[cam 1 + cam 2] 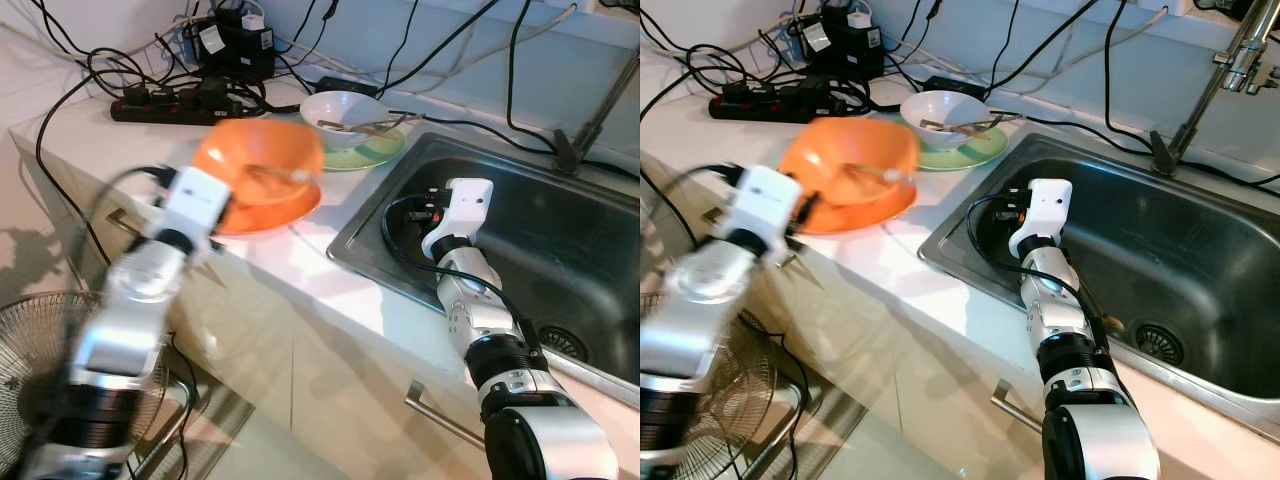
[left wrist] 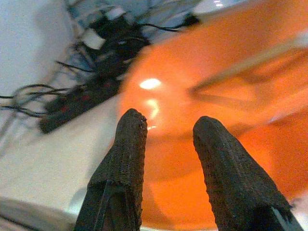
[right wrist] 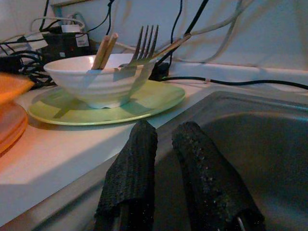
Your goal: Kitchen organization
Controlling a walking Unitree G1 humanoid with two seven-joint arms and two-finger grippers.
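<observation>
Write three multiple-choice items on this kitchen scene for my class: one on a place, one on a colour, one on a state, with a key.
1. The white bowl stands on:
A. a green plate
B. the sink floor
C. the fan

2. The bowl by the left gripper is:
A. blue
B. orange
C. black

3. The right gripper is:
A. holding a fork
B. holding a cup
C. holding nothing

Key: A, the green plate lies under it; B, the orange bowl is beyond the fingers; C, it is above the sink with nothing between its fingers.
</observation>
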